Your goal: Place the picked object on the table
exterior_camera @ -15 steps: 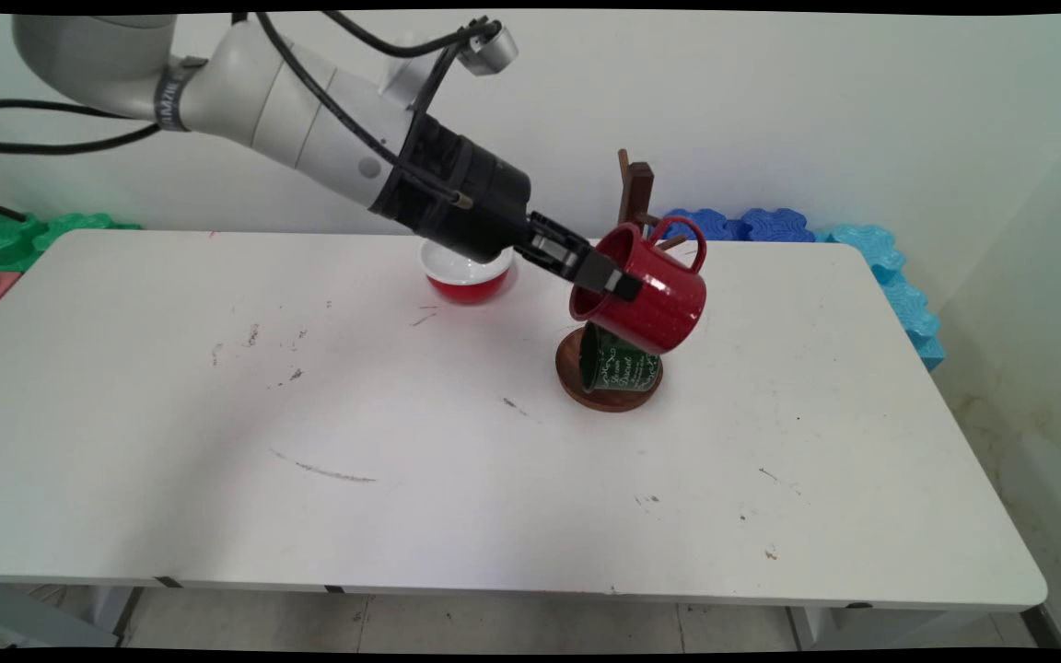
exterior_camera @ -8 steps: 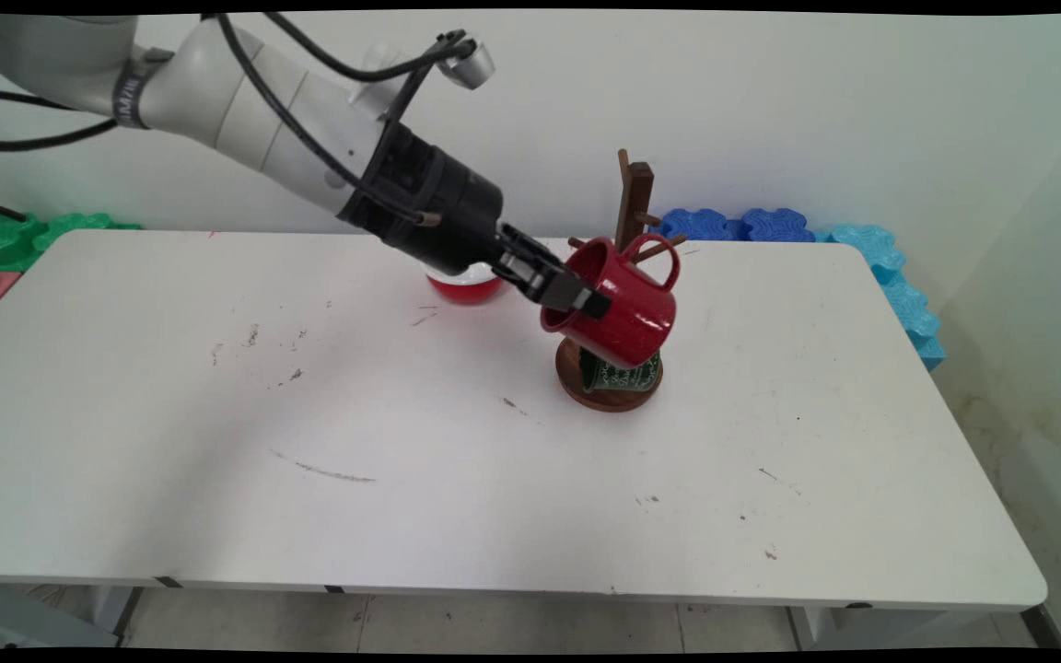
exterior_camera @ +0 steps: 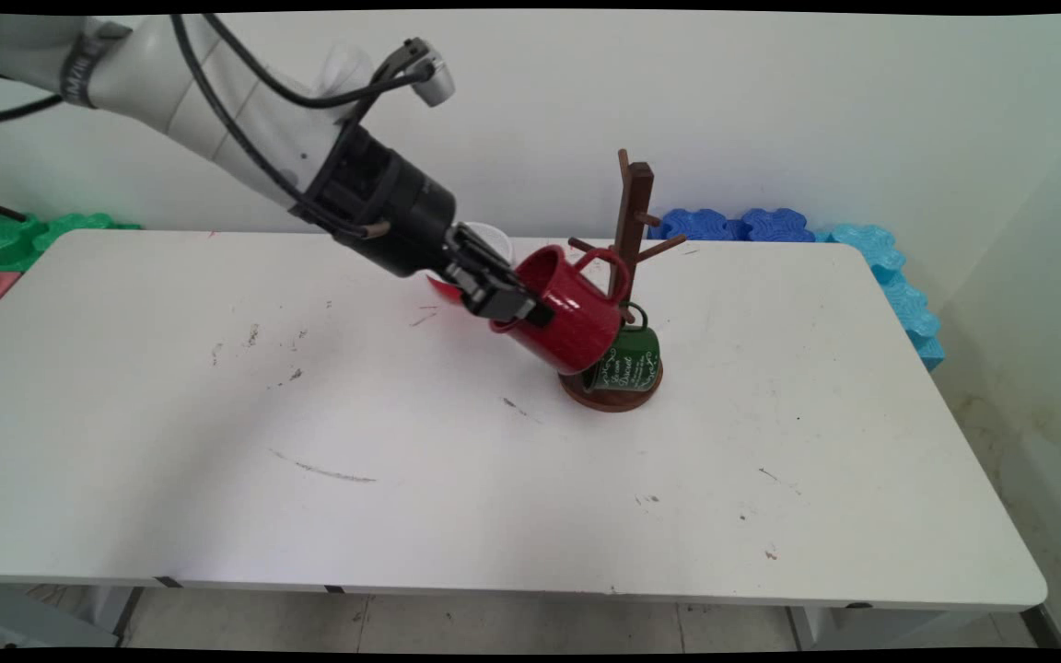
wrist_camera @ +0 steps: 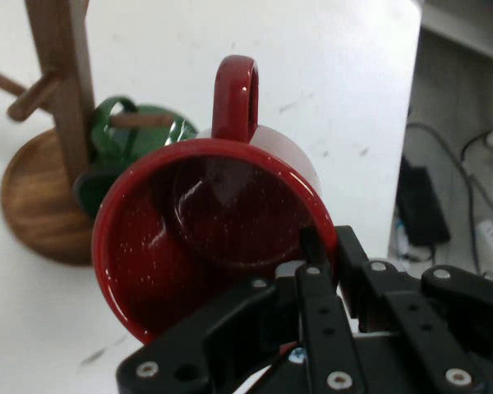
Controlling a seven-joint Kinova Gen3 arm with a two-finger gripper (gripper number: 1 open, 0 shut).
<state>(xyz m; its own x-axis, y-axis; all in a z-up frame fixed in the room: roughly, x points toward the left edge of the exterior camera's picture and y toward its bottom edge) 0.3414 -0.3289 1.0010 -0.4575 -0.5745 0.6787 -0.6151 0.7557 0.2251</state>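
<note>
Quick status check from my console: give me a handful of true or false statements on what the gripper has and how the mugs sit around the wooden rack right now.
1. The gripper is shut on the rim of the red mug. True.
2. The red mug stands upright on the table. False: it is held tilted in the air, its open mouth facing the gripper.
3. A green mug hangs low on the mug tree, just above its round wooden base. True.
4. The red mug's handle is hooked over a peg. False: in the hand view the handle is free, beside the post.
5. A blue bowl sits behind the gripper. False: the bowl there is red and white, mostly hidden by the gripper.
</note>
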